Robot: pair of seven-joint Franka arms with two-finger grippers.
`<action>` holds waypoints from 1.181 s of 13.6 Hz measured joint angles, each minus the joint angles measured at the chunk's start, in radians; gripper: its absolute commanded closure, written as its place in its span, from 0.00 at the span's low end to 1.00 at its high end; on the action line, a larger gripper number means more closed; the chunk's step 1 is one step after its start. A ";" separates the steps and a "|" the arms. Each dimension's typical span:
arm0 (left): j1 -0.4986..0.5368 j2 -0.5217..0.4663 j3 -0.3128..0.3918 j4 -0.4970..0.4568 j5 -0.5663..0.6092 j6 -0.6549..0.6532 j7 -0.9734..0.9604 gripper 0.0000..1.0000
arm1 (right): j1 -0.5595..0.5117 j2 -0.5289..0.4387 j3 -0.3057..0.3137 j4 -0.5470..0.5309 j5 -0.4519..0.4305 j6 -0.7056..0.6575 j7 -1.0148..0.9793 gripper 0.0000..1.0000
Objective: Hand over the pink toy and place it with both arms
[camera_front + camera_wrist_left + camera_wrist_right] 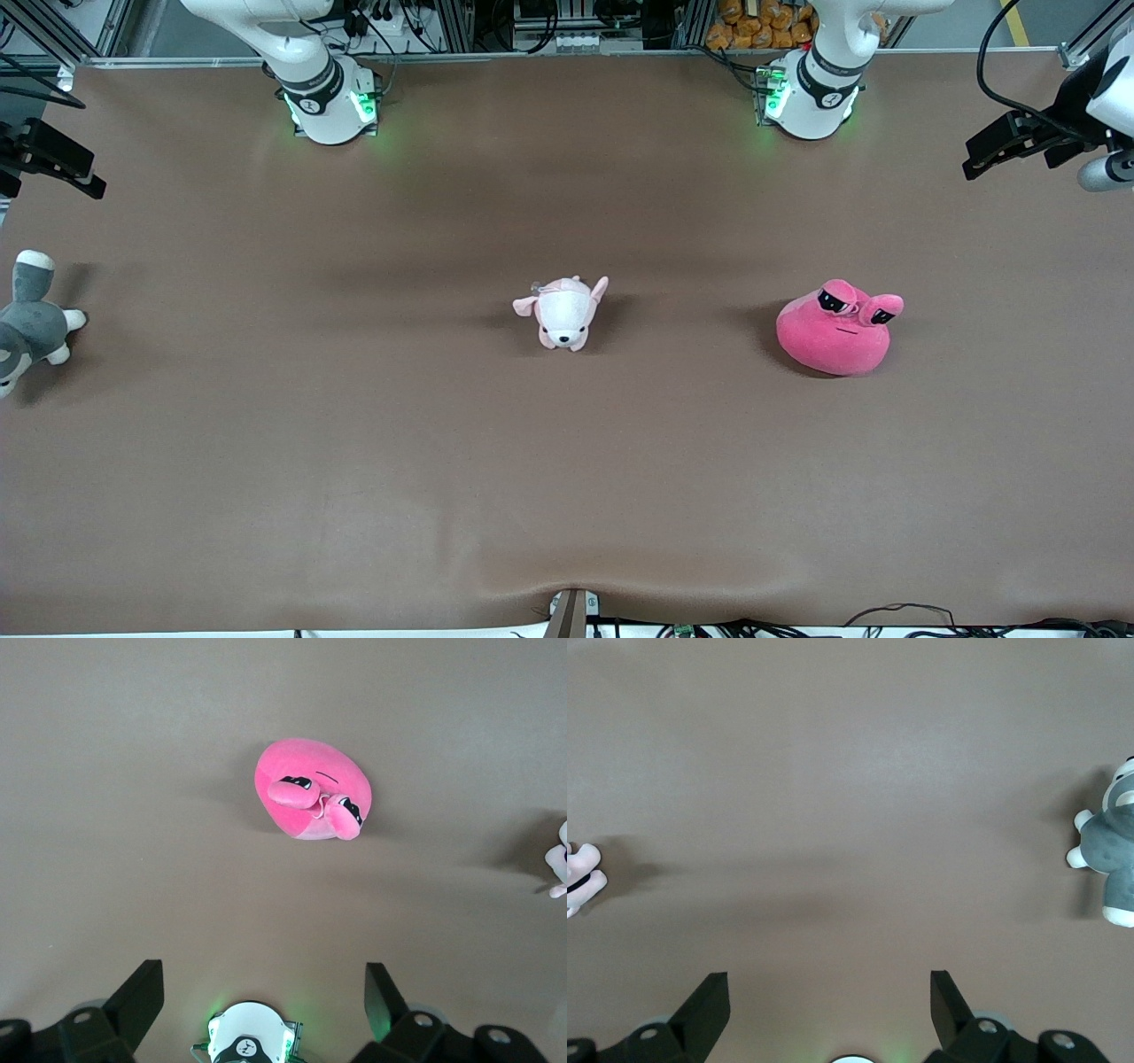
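pink toy (834, 332) sits untouched on the brown table (354, 443) toward the left arm's end, its two stalk eyes up, well apart from everything else. toward the middle of the table lies the small pale pink-and-white puppy plush (564, 312), and at the right arm's end the grey-and-white plush animal (27, 323) lies at the table's edge. left gripper (261, 992) hangs high above the table with the pink toy in its wrist view, fingers spread wide and holding nothing. right gripper (828, 997) is likewise raised over bare table at its own end, fingers wide apart and empty, waiting. by this look nothing of the task is done: the pick, the handover between arms and the placing all remain.
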 measured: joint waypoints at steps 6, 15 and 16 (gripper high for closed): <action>-0.001 0.023 -0.005 -0.018 0.000 0.006 -0.025 0.00 | 0.000 0.000 0.000 0.000 0.000 -0.005 0.000 0.00; 0.005 0.030 -0.004 -0.044 -0.002 0.029 -0.064 0.00 | 0.000 0.000 -0.002 0.000 -0.001 -0.008 0.000 0.00; 0.009 0.030 -0.004 -0.045 -0.011 0.029 -0.093 0.00 | 0.000 0.000 -0.002 0.000 -0.001 -0.008 0.000 0.00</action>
